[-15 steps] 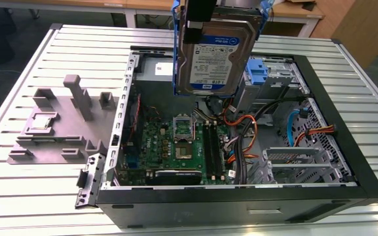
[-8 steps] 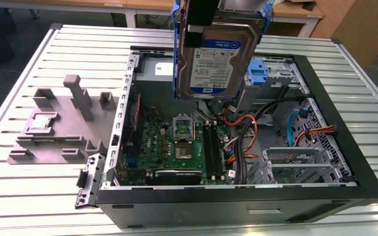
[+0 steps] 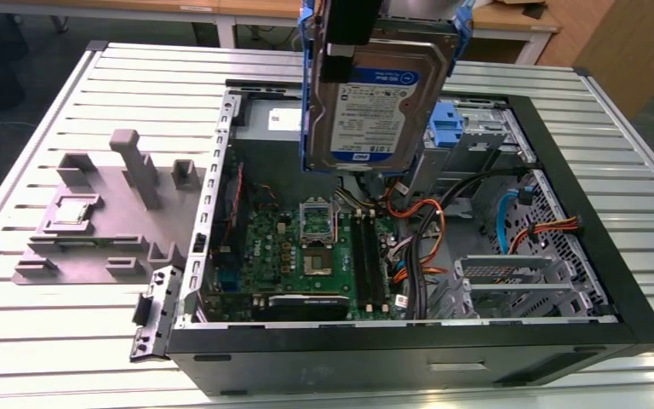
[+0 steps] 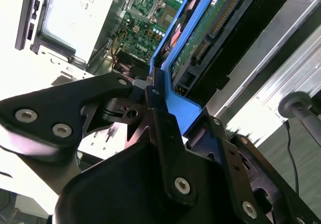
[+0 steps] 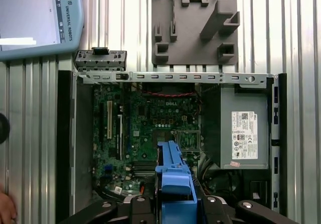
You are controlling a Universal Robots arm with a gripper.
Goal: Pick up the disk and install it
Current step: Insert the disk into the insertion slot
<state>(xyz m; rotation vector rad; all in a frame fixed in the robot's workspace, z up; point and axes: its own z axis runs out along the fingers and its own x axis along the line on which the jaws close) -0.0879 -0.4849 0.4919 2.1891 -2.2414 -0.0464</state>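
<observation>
The disk hangs upright above the open computer case, its white-and-blue label facing the exterior camera and blue rails along its edges. My gripper comes down from above and is shut on the disk's upper part. In the second wrist view the black fingers clamp the blue rail, with the case's motherboard beyond them. In the first wrist view the disk's blue rail juts out from the gripper, over the motherboard.
Inside the case sit a motherboard, orange and black cables, a blue bracket, a metal drive cage and a grey power-supply box. A grey fixture lies on the slatted table. A teach pendant and a hand are nearby.
</observation>
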